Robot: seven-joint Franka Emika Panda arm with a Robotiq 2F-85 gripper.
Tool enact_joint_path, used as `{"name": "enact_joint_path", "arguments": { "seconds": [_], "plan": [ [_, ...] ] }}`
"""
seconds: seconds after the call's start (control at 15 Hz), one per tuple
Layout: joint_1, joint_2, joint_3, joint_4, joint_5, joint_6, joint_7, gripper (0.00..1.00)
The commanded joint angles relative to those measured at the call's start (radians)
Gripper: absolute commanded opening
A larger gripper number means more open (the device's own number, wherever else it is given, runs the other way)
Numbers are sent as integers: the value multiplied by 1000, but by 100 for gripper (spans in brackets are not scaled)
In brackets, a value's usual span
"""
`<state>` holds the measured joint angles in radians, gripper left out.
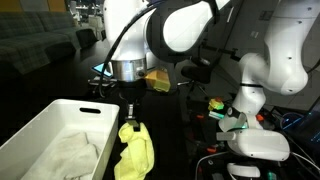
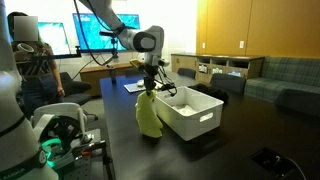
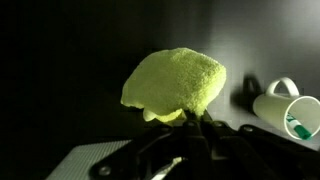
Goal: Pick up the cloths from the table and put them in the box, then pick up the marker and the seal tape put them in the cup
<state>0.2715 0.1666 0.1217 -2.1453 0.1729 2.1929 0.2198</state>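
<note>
Currently the hand, clamped on the yellow cloth, hangs beside the white box; next, carry it over the rim, release

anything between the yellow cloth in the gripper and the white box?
Nothing: in both exterior views the yellow cloth hangs from the gripper right beside the box wall, with no object between them.
</note>
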Motion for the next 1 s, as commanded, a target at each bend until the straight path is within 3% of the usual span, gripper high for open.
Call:
{"name": "enact_joint_path", "arguments": {
  "seconds": [0.0, 0.53, 0.93],
  "plan": [
    [-46, -26, 4, -108, 52, 64, 114, 2],
    [-128, -57, -67, -292, 71, 202, 344, 2],
    [-178, -36, -125, -301, 68, 277, 531, 2]
  ]
}}
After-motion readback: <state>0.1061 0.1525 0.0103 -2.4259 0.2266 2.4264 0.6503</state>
